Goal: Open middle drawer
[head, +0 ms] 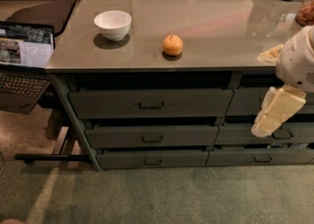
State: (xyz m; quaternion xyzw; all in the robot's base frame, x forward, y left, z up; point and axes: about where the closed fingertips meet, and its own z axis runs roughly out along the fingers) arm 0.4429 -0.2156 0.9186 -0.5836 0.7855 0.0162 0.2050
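Observation:
The middle drawer (pixel 152 136) is a wide dark grey-green front with a small dark bar pull (pixel 152 139) at its centre. It sits in the left stack, between a taller drawer front (pixel 149 103) above and a slimmer one (pixel 153 159) below. A dark gap shows above its front. My gripper (pixel 269 120) is cream-coloured and hangs at the right edge of the view. It is in front of the right stack of drawers, well to the right of the middle drawer's pull and touching nothing I can see.
A grey countertop (pixel 206 16) carries a white bowl (pixel 113 24) and an orange (pixel 172 45). An open laptop (pixel 22 61) sits on a low stand at the left. A right stack of drawers (pixel 265 158) stands behind my arm. Green carpet (pixel 157 193) lies in front.

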